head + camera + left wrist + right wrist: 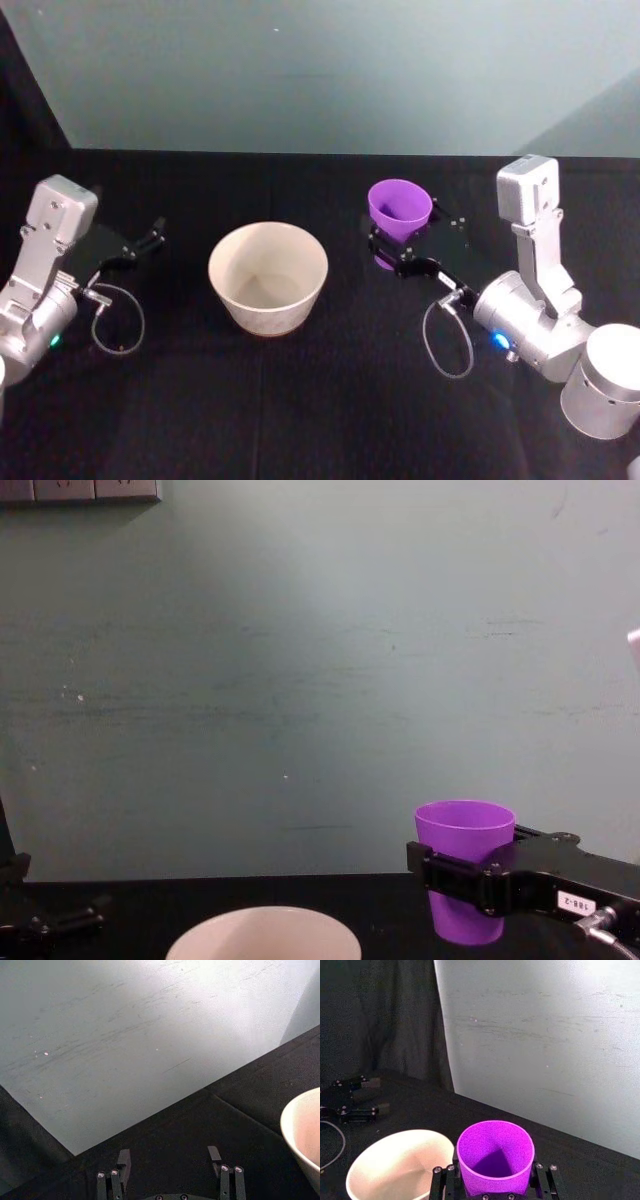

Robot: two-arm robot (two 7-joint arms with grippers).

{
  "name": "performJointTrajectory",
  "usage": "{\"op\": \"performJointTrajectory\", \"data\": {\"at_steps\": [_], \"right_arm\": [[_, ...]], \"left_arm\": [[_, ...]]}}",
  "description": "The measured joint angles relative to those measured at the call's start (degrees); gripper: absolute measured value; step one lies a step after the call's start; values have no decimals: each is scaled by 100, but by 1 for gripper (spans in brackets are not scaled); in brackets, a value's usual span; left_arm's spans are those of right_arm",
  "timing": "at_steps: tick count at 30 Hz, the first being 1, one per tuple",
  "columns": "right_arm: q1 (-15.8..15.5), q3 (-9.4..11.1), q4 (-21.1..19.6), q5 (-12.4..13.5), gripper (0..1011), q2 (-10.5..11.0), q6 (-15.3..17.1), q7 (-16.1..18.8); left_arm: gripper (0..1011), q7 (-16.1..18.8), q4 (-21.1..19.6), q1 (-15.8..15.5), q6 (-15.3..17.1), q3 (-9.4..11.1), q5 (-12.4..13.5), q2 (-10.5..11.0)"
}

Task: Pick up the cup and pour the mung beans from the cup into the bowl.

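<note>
Purple plastic cup (400, 208) is held upright above the right side of the black-covered table (300, 400), clamped in the right gripper (405, 240). The black fingers press on opposite sides of the cup's wall, below its rim. Chest view: cup (463, 865) upright, right gripper (470, 875) crossing its middle, rim level. The base is clear of the cloth. Right wrist view: cup mouth (495, 1157) open toward the camera, shadow inside, contents cannot be made out.

Off-white bowl (268, 312) sits at centre of the table, left of the cup and apart from it, upright. Its rim (262, 925) shows low in the chest view, lower than the cup's rim.

Left gripper (152, 235) is on the left side of the table, left of the bowl and clear of it. Its fingers stand apart with nothing between them (169, 1156); the bowl's edge (302, 1130) lies off to one side.

Pale grey-green wall (300, 680) behind the table.
</note>
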Motion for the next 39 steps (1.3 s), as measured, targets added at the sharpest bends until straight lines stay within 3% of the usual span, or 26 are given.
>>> {"op": "performJointTrajectory", "data": {"at_steps": [39], "right_arm": [[0, 0, 0, -1, 726, 0, 0, -1]], "left_arm": [[1000, 0, 0, 0, 0, 0, 0, 0]]}}
